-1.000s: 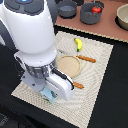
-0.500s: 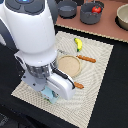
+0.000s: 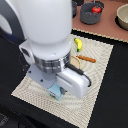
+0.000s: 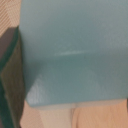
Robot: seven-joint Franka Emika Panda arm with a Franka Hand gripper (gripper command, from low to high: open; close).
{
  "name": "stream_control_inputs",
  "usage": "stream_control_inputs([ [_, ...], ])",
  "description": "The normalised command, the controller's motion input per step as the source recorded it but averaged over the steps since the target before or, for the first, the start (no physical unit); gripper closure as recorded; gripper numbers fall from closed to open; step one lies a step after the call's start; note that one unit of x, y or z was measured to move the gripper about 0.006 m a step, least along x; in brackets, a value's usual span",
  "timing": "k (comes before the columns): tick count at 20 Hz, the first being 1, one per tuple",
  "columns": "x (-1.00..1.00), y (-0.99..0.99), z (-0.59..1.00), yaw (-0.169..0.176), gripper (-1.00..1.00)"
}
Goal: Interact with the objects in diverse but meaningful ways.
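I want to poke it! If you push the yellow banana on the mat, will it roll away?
Probably not far. The banana is curved, so it would likely spin or slide rather than roll. It looks small and plasticky, so probably light and stiff. The woven mat under it may slow sliding.

A dark, nearly black table fills most of the exterior view, with a pale woven cloth mat spread across its middle. Toward one o'clock the surface changes to a reddish-brown wooden top. Light is soft and even, without hard shadows.
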Motion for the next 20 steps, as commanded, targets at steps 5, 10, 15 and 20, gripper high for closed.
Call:
stream_control_inputs([
  [5, -0.28, 0.68, 0.63, 0.14, 1.0],
  [10, -0.39, 0.61, 0.24, 0.148, 1.0],
  [15, -0.41, 0.61, -0.01, 0.138, 1.0],
  [20, -0.4, 0.64, -0.18, 0.113, 1.0],
])
